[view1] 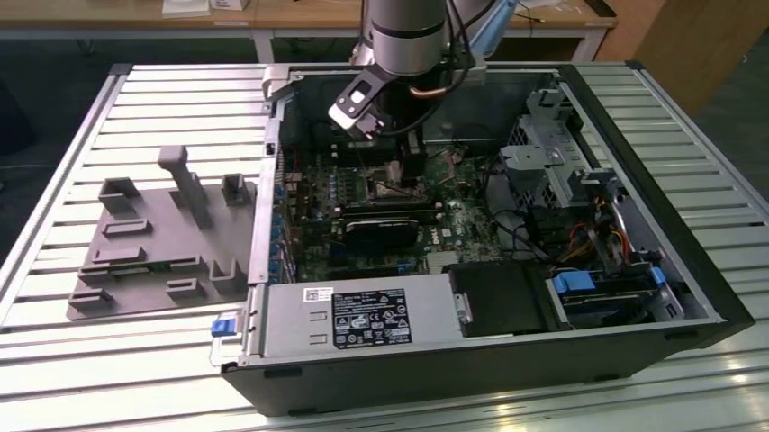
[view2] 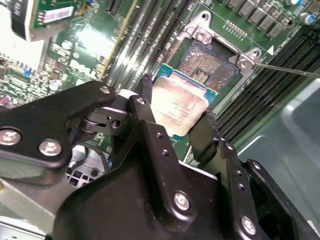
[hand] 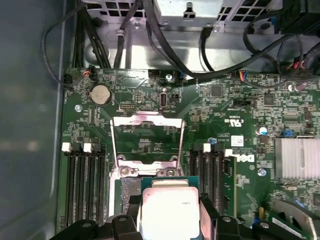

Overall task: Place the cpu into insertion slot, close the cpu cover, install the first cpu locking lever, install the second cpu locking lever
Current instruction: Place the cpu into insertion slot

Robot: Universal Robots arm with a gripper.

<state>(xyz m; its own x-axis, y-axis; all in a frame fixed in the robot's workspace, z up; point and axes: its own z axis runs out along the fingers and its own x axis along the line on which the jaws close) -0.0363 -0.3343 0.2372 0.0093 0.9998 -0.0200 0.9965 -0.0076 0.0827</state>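
Observation:
My gripper (view2: 178, 102) is shut on the cpu (view2: 176, 111), a flat square chip with a dull silver top, pinched on two opposite edges by the black fingers (view2: 146, 85). The cpu hangs a little above the insertion slot (view2: 212, 60), a dark square socket with a glinting contact grid, and overlaps one side of it. In the first wrist view the cpu (hand: 170, 212) covers part of the insertion slot (hand: 127, 190). The cpu cover (hand: 145, 120) stands swung open beyond the socket, with thin lever rods (hand: 114, 145) raised beside it. In the exterior view the gripper (view1: 397, 148) is down inside the computer case.
Long black memory slots (hand: 85, 185) flank the socket on both sides. A finned heatsink (hand: 296, 158), a coin battery (hand: 100, 93) and cables (hand: 150, 30) lie around it. The power supply (view1: 360, 315) fills the front left part of the case. A grey fixture tray (view1: 157, 243) lies on the exterior view's left.

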